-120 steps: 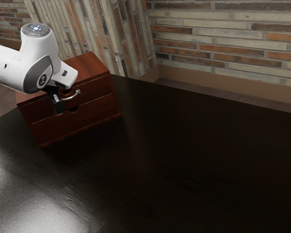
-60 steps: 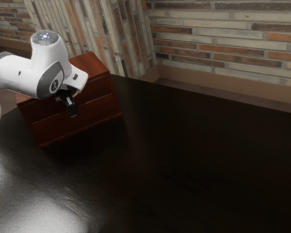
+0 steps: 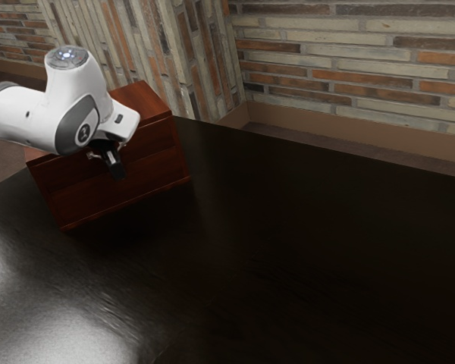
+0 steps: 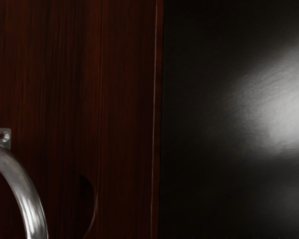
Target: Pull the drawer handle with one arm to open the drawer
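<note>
Status: your drawer (image 3: 150, 141) sat flush in the front of its cabinet (image 3: 140, 98), with no gap showing at its edges. I judged the opening as not yet begun. The approach looked finished; the grasp, if not already made, and the whole pull remained.

Item 1, end effector (image 3: 112, 162): black, hanging from the white arm (image 3: 53, 114), pressed close against the drawer front. The exterior view did not let you tell whether it was open or closed, so a hold on the handle could not be confirmed.

Item 2, handle (image 4: 24, 191): a curved silver bar, right at the end effector. In the wrist view it arced close under the camera from 1 small screwed mounting plate (image 4: 0, 135). In the exterior view just a sliver of metal (image 3: 95, 155) peeked out beside the end effector.

Item 3, drawer front: dark red wood, directly behind the handle, the upper of 2 panels on the cabinet face.

Item 4, counter (image 3: 288, 250): dark and glossy, carrying the cabinet near the exterior view's left.

Item 5, brick wall (image 3: 349, 53): behind the cabinet, farthest back.
</note>
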